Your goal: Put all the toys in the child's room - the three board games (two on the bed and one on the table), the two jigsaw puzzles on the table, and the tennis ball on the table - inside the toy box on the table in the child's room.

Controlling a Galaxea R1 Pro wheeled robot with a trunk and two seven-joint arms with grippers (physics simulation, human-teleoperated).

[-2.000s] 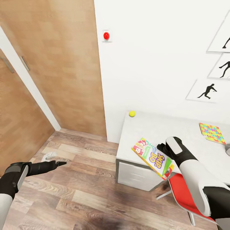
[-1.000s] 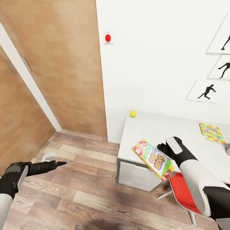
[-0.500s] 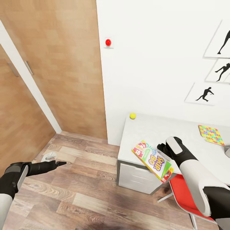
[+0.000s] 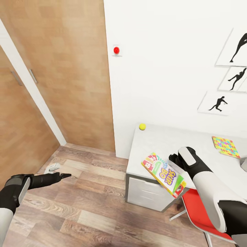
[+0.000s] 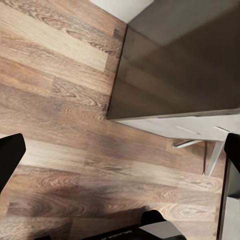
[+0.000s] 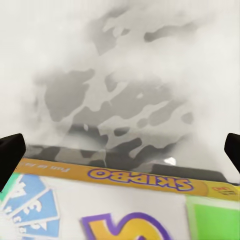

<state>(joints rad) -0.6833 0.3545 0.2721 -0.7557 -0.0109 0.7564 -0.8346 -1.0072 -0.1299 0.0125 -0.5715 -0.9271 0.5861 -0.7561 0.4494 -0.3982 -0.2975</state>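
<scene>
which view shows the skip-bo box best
The head view: the whole skip-bo box shows lying by the open right gripper at the table edge. The right wrist view gives a close-up of its printed edge. The left wrist view faces the floor.

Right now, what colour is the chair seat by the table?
Red. The chair seat shows best in the head view, below the right arm beside the table.
</scene>
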